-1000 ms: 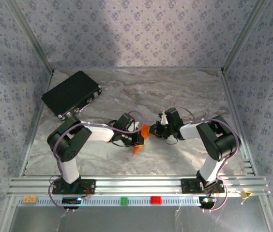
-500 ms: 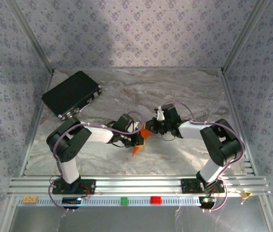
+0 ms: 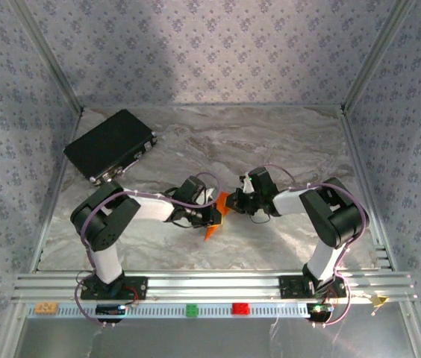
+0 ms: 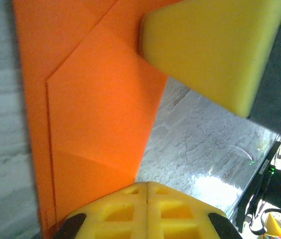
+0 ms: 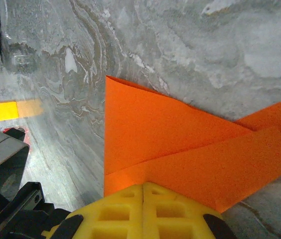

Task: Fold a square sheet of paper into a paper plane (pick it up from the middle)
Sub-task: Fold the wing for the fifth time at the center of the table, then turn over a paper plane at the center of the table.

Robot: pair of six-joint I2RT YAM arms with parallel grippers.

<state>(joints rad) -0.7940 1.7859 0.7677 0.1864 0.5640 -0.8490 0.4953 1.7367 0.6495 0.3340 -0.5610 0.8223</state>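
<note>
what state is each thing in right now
bright orange paper sheet: partly folded, flaps creased, pinched by both grippers
left gripper: shut on the paper
right gripper: shut on the paper
black rectangular case: closed, lying flat

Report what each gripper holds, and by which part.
Both pinch the partly folded bright orange paper sheet: left gripper at one edge, right gripper at another.

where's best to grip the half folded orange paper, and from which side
Likely its layered edge, coming in low from the side. The orange paper seems to lie flat on the table, thin, with overlapping flaps: little to pinch from above, and stacked layers are stiffer. The left gripper and right gripper are shut, tips against it.
</note>
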